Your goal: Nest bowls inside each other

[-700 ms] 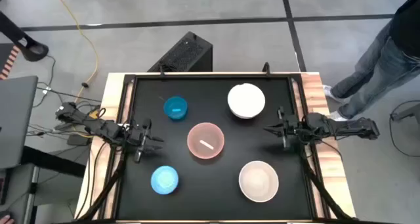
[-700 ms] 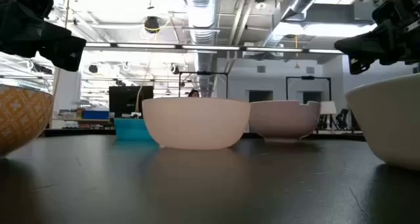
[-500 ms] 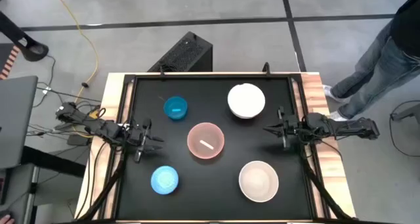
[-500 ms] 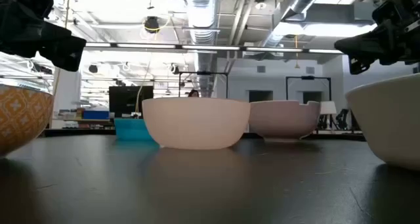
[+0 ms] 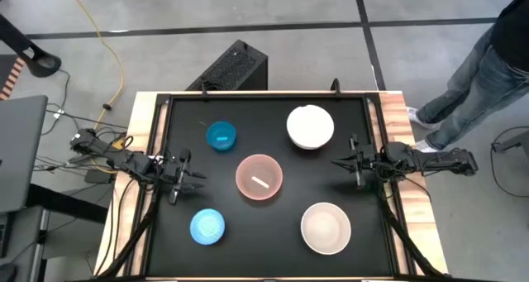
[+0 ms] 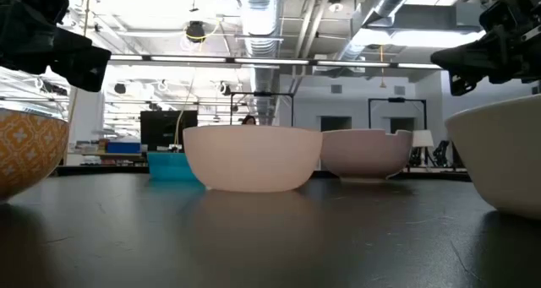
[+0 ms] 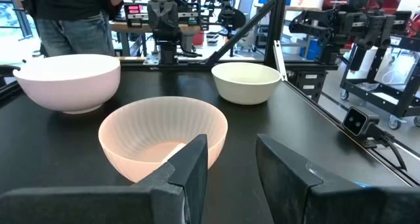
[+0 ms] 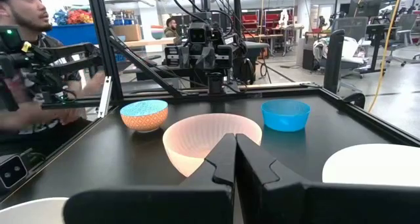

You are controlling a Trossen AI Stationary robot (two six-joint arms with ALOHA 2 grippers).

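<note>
**Op:** Black tabletop [image 5: 273,117], five round plastic bowls all lying apart, none nested yet. Pale pink ribbed bowl [image 5: 259,177] sits in the middle. White bowl [image 5: 311,126] is far-right of it, beige bowl [image 5: 326,228] near-right, open blue bowl [image 5: 221,136] far-left. The other small blue bowl [image 5: 207,227], patterned orange outside, is near-left.

**Eng:** Arms?

**Op:** Both hanging over their own tabletop edges, aimed inward at the pink one. I'd call it a parked start pose: neither touches a bowl. Left hand [image 7: 231,159] has its fingers spread, a clear gap between them, nothing in it. Right hand [image 8: 235,159] is pressed together, fingers meeting with nothing pinched.

**Eng:** Why that spread of bowls?

**Op:** My read: spaced so each rim can be pinched without bumping a neighbour. The big ones sit centre and right, the small blues on the left, so each arm has its own within reach.

**Eng:** First move?

**Op:** I'd pick one large bowl as the base, stack the other two large bowls into it, then drop the blues in last. Right hand has to open before it can take a rim.

**Eng:** Risks?

**Op:** Light plastic on a smooth top; a rim pinch may tip or skid it. Person standing off the right side, clear of the arms.
</note>
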